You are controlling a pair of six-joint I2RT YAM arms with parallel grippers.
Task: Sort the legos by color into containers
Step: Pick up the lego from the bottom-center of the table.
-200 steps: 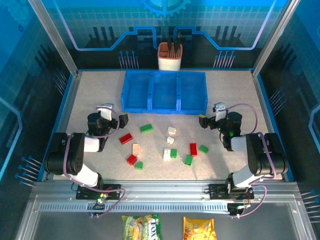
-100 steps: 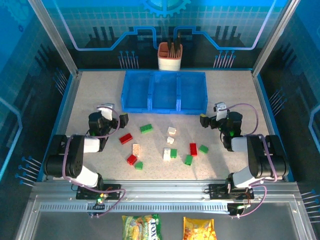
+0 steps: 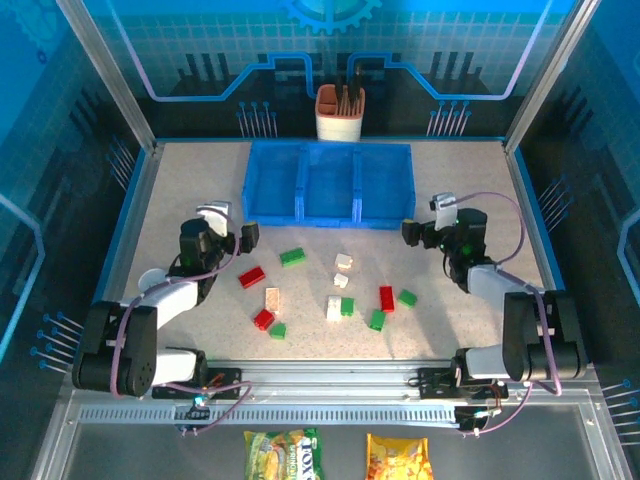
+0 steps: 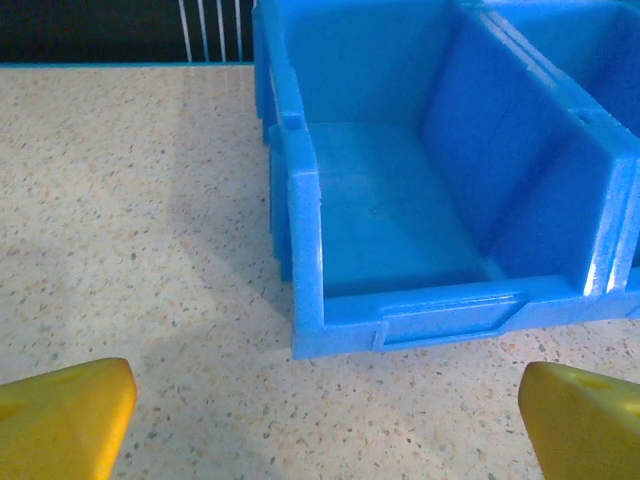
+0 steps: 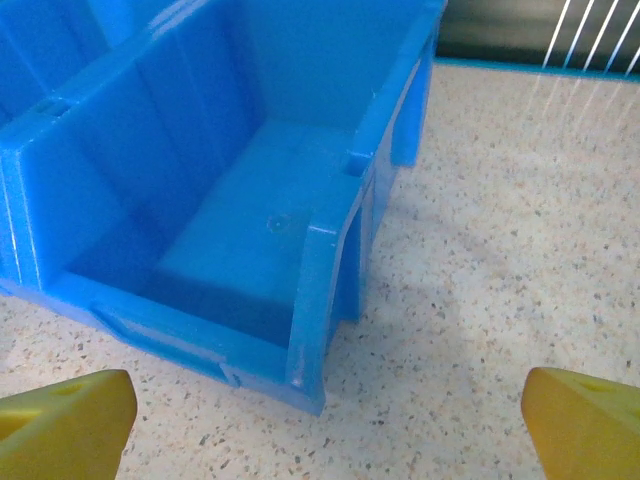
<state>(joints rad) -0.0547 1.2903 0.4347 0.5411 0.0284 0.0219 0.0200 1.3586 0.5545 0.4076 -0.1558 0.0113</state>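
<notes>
On the speckled table, between the two arms, the legos are scattered loose, just in front of the blue tray; no brick is made out in its three compartments. Left gripper is held near the tray's front left corner, right gripper near the front right corner. In both wrist views yellow fingertips are seen spread wide with nothing between them, so both are empty and apart.

Step judged as the reach for a first pick. A lone piece should be taken first: the red brick lies nearest the left gripper, well clear of the green brick. Wrist should be tipped down, jaws set across the flat long walls, closed centred. Bricks are judged hard, glossy and square-edged, so off-centre pinches are likely to squirt out. White brick and its green neighbour appear touching; best left for later. Tray walls are smooth, opaque and tapered, with a rim on top; release is best made above the rim, one colour per compartment.
</notes>
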